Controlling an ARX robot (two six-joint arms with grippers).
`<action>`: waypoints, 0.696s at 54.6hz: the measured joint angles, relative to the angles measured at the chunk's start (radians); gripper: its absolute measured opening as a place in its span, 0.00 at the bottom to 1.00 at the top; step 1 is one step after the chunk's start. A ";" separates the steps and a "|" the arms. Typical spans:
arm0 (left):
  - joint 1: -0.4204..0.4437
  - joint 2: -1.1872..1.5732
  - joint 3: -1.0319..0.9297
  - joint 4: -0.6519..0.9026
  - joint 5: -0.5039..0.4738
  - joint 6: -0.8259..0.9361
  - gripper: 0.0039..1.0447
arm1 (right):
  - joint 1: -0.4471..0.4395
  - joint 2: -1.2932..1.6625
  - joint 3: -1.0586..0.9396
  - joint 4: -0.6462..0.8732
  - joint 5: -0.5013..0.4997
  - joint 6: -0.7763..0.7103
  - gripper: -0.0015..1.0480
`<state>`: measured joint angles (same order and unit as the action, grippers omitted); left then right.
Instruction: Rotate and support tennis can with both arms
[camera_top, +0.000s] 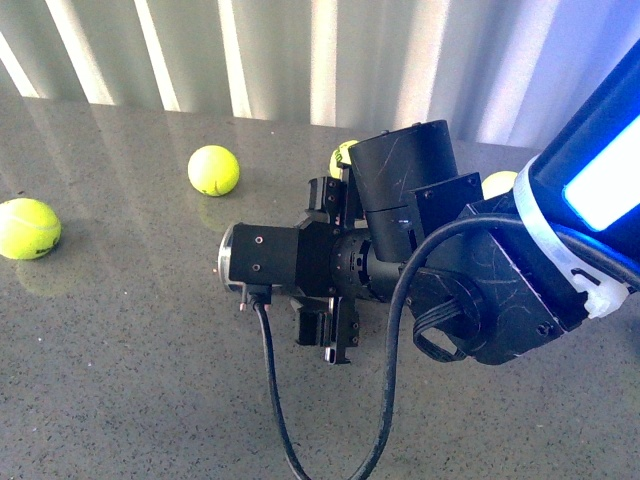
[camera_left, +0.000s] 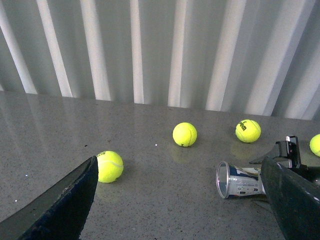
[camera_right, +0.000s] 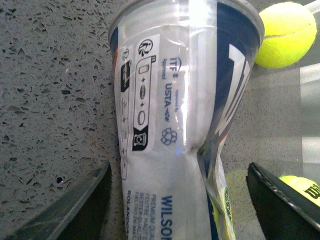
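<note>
The tennis can (camera_right: 175, 125) lies on its side on the grey table, dented in the middle, with its white and blue label facing up. My right gripper (camera_right: 177, 212) is open and straddles the can, one finger (camera_right: 70, 210) on each side, not touching it. In the left wrist view the can (camera_left: 240, 181) lies at the right with its open clear end facing left, and the right gripper (camera_left: 290, 150) is at its far end. My left gripper (camera_left: 180, 210) is open, empty and some way from the can. In the front view the right arm (camera_top: 400, 240) hides the can.
Yellow tennis balls lie loose on the table: one (camera_left: 109, 166) near the left gripper's finger, two (camera_left: 184, 134) (camera_left: 248, 130) further back, one (camera_right: 285, 35) further to the right. A white and grey striped wall (camera_left: 150, 50) backs the table.
</note>
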<state>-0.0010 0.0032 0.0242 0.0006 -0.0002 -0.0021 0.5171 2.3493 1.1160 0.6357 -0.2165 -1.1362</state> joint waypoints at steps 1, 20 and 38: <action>0.000 0.000 0.000 0.000 0.000 0.000 0.94 | 0.001 -0.001 -0.001 0.000 -0.001 0.003 0.81; 0.000 0.000 0.000 0.000 0.000 0.000 0.94 | 0.014 -0.092 -0.067 0.000 -0.006 0.057 0.93; 0.000 0.000 0.000 0.000 0.000 0.000 0.94 | -0.022 -0.213 -0.247 0.059 0.018 0.084 0.93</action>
<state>-0.0010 0.0032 0.0242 0.0006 -0.0002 -0.0025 0.4950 2.1361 0.8688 0.6945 -0.1989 -1.0519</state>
